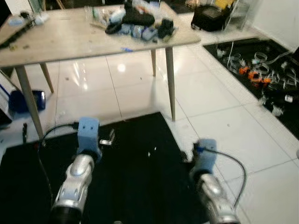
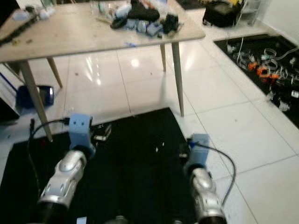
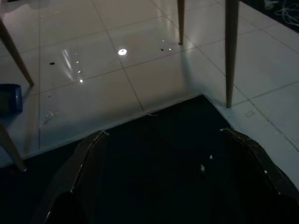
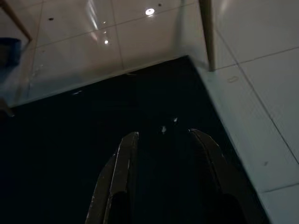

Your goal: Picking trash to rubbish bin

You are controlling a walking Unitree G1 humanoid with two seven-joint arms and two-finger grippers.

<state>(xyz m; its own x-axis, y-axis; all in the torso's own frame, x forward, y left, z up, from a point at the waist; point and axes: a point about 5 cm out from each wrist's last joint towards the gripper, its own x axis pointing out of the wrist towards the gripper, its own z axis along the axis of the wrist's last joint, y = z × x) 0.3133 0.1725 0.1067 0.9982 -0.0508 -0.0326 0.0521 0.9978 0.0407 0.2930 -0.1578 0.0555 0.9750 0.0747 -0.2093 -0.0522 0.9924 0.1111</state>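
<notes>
Fingers spread wide on the left gripper [image 3: 161,172], less so on the right gripper [image 4: 163,172]; both hold nothing, hovering above the black mat [image 1: 135,172]. Small white scraps [image 4: 163,129] lie on the mat near its corner. Open white floor [image 1: 224,121] stretches right, and a cluttered wooden table [image 1: 70,39] stands ahead.

Ahead: black mat [image 1: 135,163] lies bare but for tiny white specks [image 4: 163,129].
Obstacle: surface leg [image 1: 171,79] at mat's far corner.
</notes>
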